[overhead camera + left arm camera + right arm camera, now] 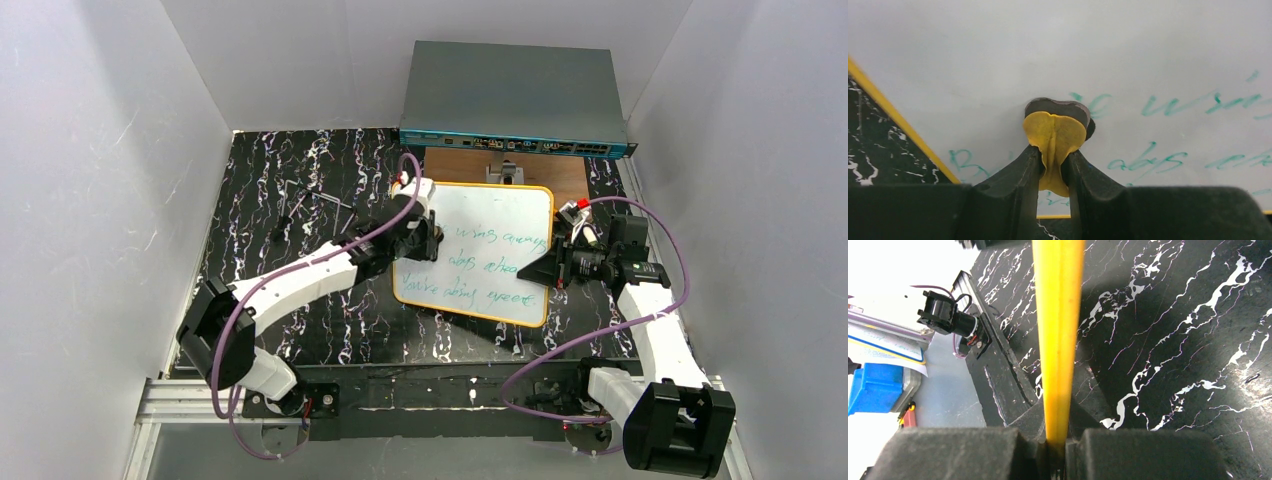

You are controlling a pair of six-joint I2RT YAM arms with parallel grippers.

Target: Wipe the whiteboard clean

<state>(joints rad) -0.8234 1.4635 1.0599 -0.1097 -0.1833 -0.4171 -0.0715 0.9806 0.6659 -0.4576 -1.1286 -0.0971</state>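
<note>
The whiteboard (497,210), white with an orange-yellow rim, is held up above mid-table and carries three lines of green handwriting; its upper left part is blank. My left gripper (432,233) hangs over the board's left side, shut on a small yellow eraser pad with a dark underside (1054,134). The pad rests against the board (1048,50) beside the top line of writing, pinched between the left gripper's (1053,152) fingers. My right gripper (541,268) is shut on the board's right edge. In the right wrist view the yellow rim (1058,315) runs straight into that closed gripper (1057,415).
A grey network switch (515,95) stands at the back, with a brown wooden board (565,172) in front of it. Thin metal tools (325,205) lie on the black marbled mat (260,200) at the left. White walls enclose both sides.
</note>
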